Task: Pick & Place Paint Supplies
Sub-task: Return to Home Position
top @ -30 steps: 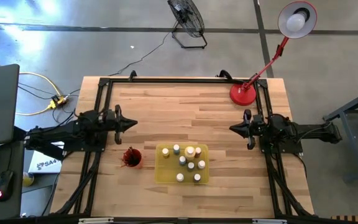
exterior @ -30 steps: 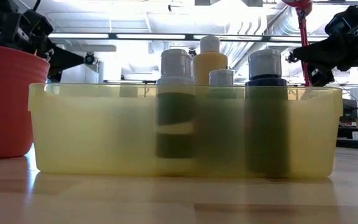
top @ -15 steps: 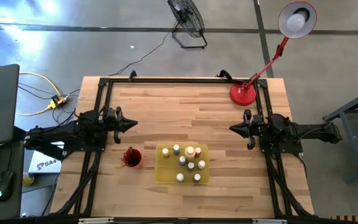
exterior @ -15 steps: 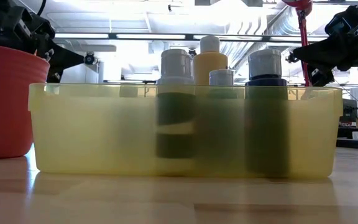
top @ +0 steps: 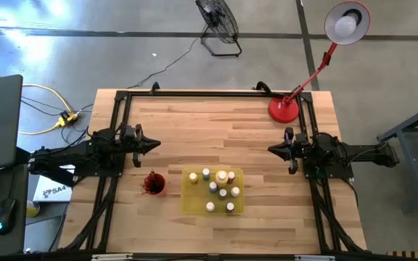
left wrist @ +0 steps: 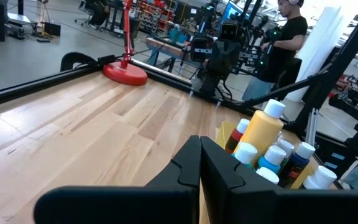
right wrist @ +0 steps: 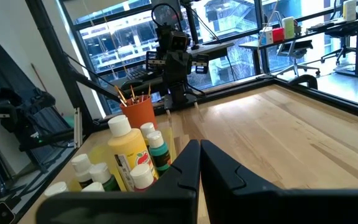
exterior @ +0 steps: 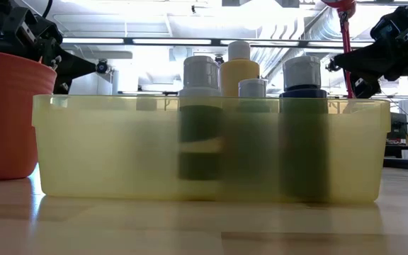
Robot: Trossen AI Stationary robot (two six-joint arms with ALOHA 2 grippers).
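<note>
Several small paint bottles (top: 220,190) with pale caps stand upright in a flat yellow tray (top: 191,204) near the table's front middle; one larger yellow bottle (exterior: 239,67) rises above the rest. Thin paintbrushes (right wrist: 132,94) stand upright in a red cup (top: 153,184) just left of the tray. My left gripper (top: 156,145) hangs level and shut above the table at the left, behind the cup. My right gripper (top: 271,149) hangs level and shut at the right, facing it. Neither touches anything.
A red desk lamp's base (top: 284,109) stands on the table's far right corner. A black frame (top: 194,93) runs along the table's edges. Bare wood lies between the two grippers and behind the tray. A person (left wrist: 288,37) stands beyond the table's right side.
My left gripper has rolled a little about its own pointing line while staying in place and shut. Nothing else has moved.
</note>
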